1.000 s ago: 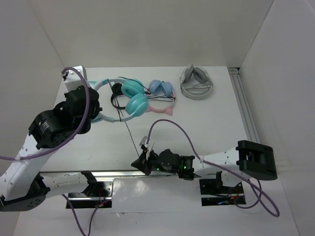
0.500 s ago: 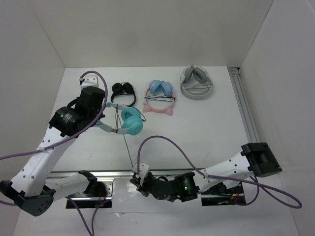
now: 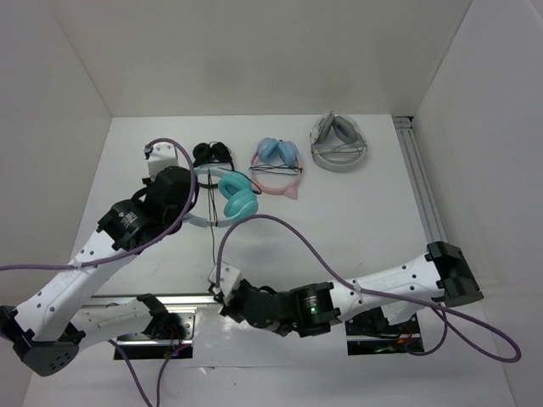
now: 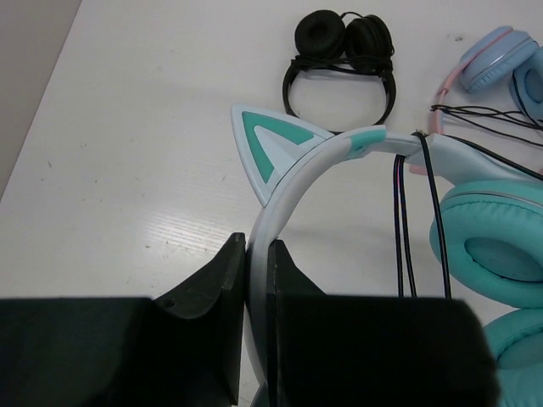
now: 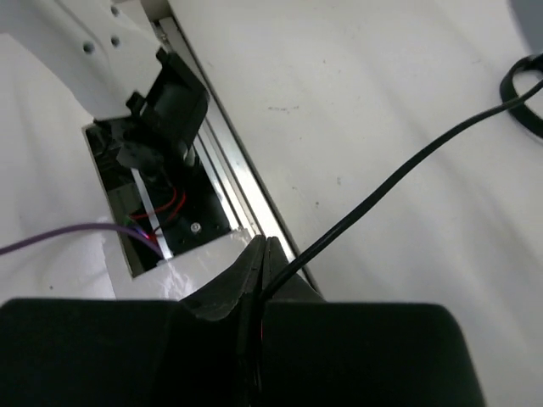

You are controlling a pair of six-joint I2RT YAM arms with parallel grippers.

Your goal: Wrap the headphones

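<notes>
The teal headphones [image 3: 238, 194] hang from my left gripper [image 3: 193, 200], which is shut on the white-and-teal headband [image 4: 339, 153] just below a teal cat ear [image 4: 267, 144]. The teal cups [image 4: 492, 246] sit to the right of the fingers. The thin black cable [image 3: 214, 246] crosses the headband in two strands [image 4: 399, 220] and runs toward the near edge. My right gripper [image 3: 222, 292] is shut on that cable [image 5: 407, 178] above the table's front rail; its jaws [image 5: 265, 246] pinch the strand.
A small all-black pair [image 3: 212, 153], a pink-banded pair with light-blue cups [image 3: 277, 161] and a grey pair [image 3: 339, 142] lie along the back. A metal rail [image 3: 420, 186] runs down the right side. The front rail [image 5: 229, 178] and arm mounts lie below the right gripper.
My left gripper has turned and carried the headphones lower. My right gripper has moved left along the near edge with the cable in it.
</notes>
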